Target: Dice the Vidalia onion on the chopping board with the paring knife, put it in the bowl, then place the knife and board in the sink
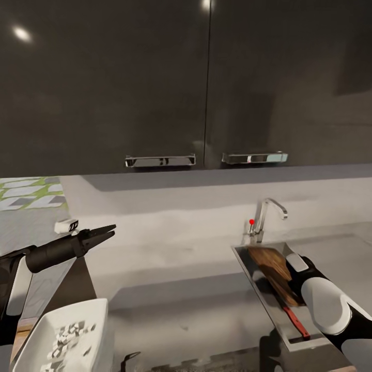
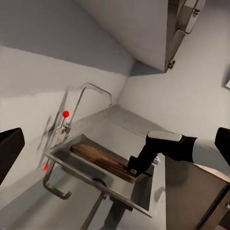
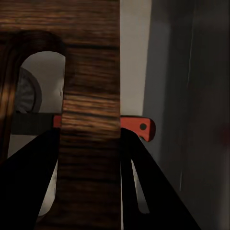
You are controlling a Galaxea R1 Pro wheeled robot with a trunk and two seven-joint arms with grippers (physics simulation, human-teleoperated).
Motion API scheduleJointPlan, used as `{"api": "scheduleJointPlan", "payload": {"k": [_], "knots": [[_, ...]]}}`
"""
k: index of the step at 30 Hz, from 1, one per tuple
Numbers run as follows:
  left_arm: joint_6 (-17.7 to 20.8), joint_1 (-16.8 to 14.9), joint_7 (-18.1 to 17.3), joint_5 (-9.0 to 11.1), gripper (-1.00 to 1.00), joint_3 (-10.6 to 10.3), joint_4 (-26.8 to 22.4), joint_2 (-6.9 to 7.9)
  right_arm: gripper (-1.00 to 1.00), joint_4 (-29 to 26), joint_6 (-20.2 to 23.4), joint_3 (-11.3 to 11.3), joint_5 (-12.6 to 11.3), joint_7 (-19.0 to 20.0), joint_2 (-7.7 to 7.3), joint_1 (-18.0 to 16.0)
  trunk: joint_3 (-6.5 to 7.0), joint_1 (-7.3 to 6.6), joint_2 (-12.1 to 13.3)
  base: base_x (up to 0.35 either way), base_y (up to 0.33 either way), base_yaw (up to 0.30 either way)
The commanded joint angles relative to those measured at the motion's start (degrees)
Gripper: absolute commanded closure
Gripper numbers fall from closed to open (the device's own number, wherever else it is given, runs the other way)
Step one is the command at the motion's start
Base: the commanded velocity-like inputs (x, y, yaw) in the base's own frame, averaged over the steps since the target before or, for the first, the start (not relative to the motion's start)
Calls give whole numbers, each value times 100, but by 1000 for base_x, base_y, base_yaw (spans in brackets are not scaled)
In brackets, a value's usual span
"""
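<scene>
The dark wood chopping board [image 1: 269,266] leans inside the steel sink [image 1: 243,257] at the right, and my right gripper [image 1: 293,287] is shut on its near end. In the right wrist view the board [image 3: 90,72] fills the gap between both fingers [image 3: 28,187], beside its slot hole. The paring knife's red handle [image 1: 296,321] lies in the basin below the board and shows behind it [image 3: 142,127]. At lower left, the white bowl [image 1: 85,315] holds diced onion pieces [image 1: 66,337]. My left gripper [image 1: 106,232] hovers open above the bowl, holding nothing.
A chrome tap [image 1: 269,211] with a red knob [image 1: 252,221] stands behind the sink. Dark wall cabinets with chrome handles [image 1: 160,161] hang overhead. The grey countertop [image 1: 175,268] runs between bowl and sink. A small white object [image 1: 66,225] sits by the wall at left.
</scene>
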Motion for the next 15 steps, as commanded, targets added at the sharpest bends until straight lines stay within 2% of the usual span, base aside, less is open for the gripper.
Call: {"api": "scheduleJointPlan", "payload": {"k": [1,6,15], "knots": [[55,-2,-11,13,-100,1,1,1,100,21,50,18,-36,-17,-11,0,-12,2,-5,0,0,0],[55,-3,-11,11,-100,1,1,1,100,208,42,22,-33,123,-96,0,-59,2,-5,0,0,0],[55,-3,-11,7,-100,1,1,1,100,282,-43,23,-36,168,-111,0,-142,2,-5,0,0,0]]}}
